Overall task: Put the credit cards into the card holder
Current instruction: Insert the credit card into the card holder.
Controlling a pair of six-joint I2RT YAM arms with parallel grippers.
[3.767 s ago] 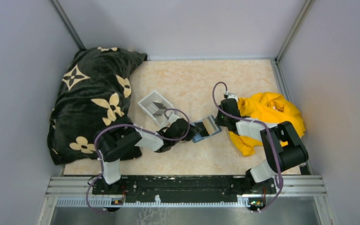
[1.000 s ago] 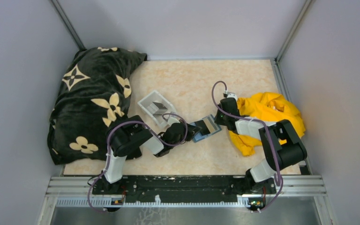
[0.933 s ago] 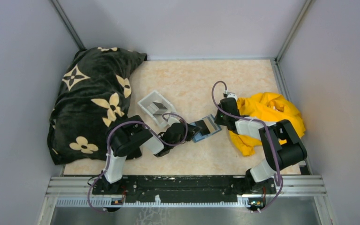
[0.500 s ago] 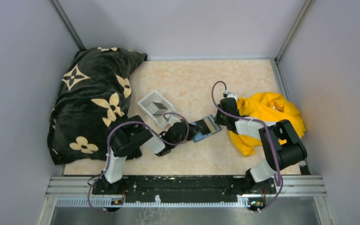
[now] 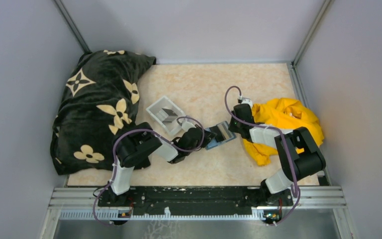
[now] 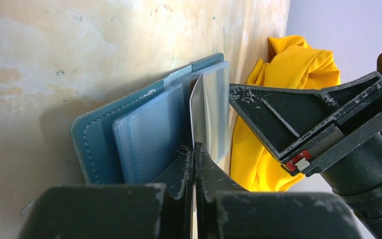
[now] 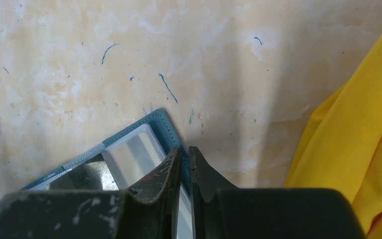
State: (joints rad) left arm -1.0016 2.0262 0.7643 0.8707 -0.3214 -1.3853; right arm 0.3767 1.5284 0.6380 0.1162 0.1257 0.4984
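Card holder (image 6: 97, 144) open on desk (image 7: 79, 50); right tool (image 7: 185, 152) pinches its edge, left tool (image 6: 194, 148) clenched on grey credit card (image 6: 197, 109), edge-on.

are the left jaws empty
No, the left jaws are shut on a thin card, held edge-on over the open wallet.

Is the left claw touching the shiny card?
Touching. The left wrist view shows the left gripper pinched shut on the card, its near edge between the jaws with no gap.
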